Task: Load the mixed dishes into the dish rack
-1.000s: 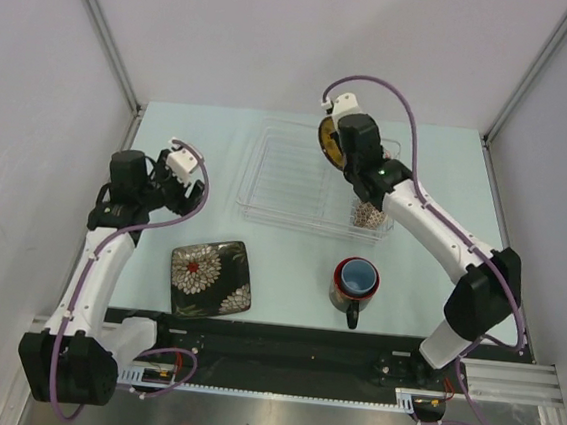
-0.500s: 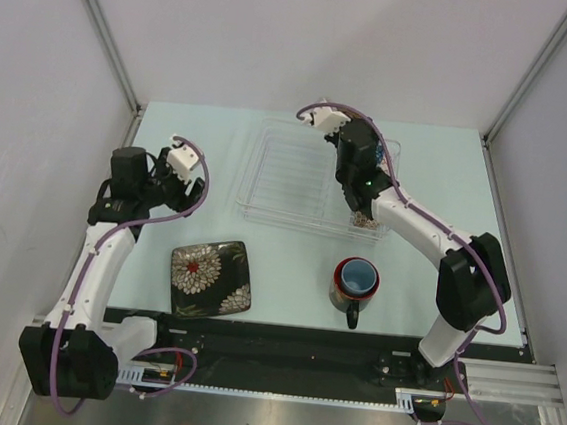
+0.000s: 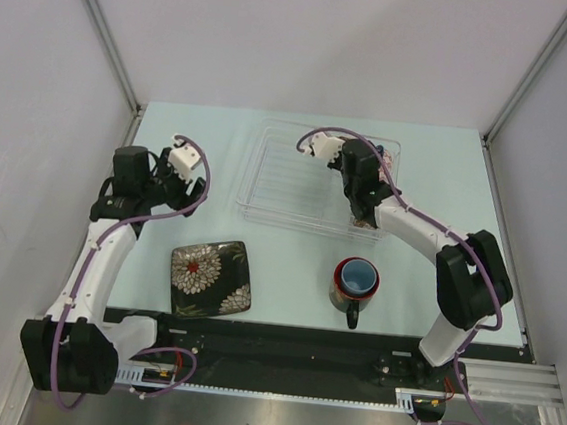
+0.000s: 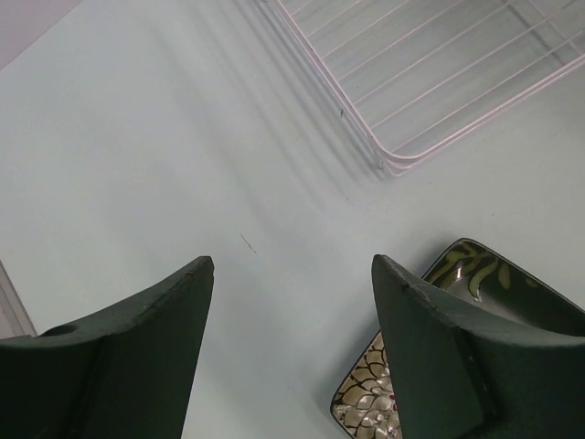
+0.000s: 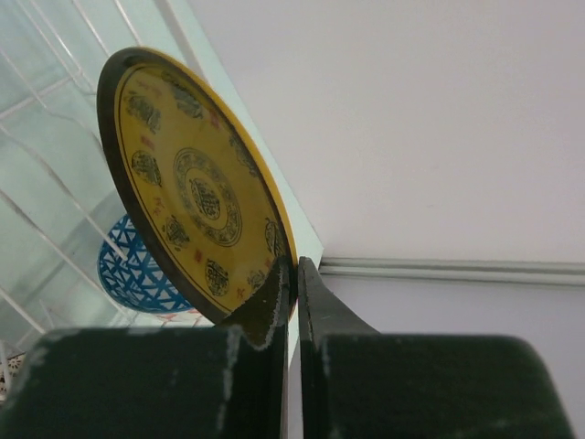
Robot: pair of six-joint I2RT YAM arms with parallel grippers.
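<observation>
1. The small round yellow plate (image 5: 196, 197) is clamped at its rim by the right gripper (image 5: 294, 274), over the clear ribbed plastic dish rack (image 3: 287, 178).
2. The left gripper (image 4: 292, 263) is kept spread apart, empty, at 9 o'clock from the rack.
3. The black square floral plate (image 3: 210, 278) is laid at 7 o'clock.

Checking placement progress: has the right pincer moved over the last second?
Yes. The right pincer, gripping the yellow plate, lowered toward the dish rack.
</observation>
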